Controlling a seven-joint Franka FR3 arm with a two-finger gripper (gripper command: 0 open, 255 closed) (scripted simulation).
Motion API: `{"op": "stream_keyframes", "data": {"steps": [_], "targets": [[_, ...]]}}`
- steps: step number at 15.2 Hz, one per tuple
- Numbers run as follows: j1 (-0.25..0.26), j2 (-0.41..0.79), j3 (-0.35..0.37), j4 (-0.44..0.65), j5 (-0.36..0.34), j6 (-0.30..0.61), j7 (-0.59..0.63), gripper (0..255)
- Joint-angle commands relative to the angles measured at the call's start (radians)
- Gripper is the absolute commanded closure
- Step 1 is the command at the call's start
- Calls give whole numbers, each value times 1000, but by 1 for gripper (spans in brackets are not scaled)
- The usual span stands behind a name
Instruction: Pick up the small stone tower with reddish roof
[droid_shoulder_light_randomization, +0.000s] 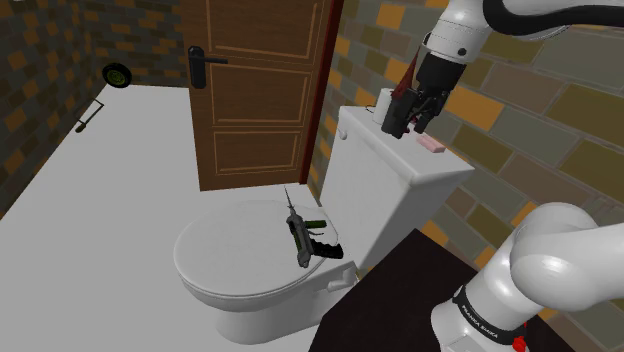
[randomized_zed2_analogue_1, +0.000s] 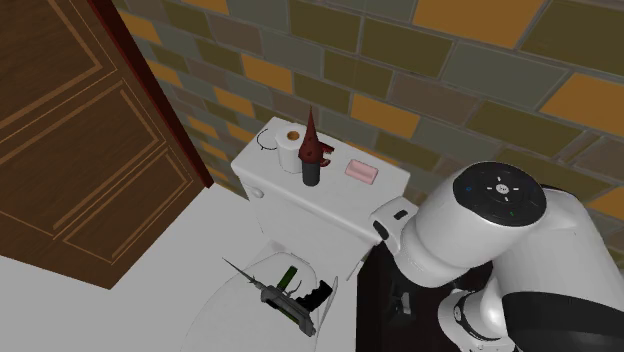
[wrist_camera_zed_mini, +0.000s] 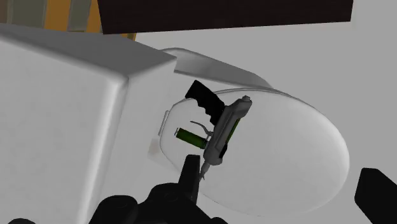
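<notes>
- Tank lid (randomized_zed2_analogue_1: 330, 190): paper roll (randomized_zed2_analogue_1: 290, 150), dark red-roofed tower (randomized_zed2_analogue_1: 311, 155) upright just beside at its 3 o'clock, pink soap (randomized_zed2_analogue_1: 361, 171) beyond.
- Gripper (wrist_camera_zed_mini: 280, 181): fingers (wrist_camera_zed_mini: 376, 194) spread, holding nothing; probably off the tank, in front of it.
- Step: approach. Next: centre over roof, descend, close.

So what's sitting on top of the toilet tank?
A white paper roll, the dark tower with its reddish roof, and a pink bar. Anything lying beneath each of them is covered.

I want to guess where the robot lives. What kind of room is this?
Most likely a bathroom. There is a white toilet with its lid down, a tank behind it, and a toilet paper roll standing on top of the tank.
</notes>
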Motion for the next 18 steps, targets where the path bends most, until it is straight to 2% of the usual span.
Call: {"op": "stream_keyframes", "data": {"steps": [1,11,18], "targets": [[0,0,0,0,0,0,0,0],[-96,43,-144,-100,-58,463,-79,0],[-116,135,-273,-111,-37,791,-158,0]]}}
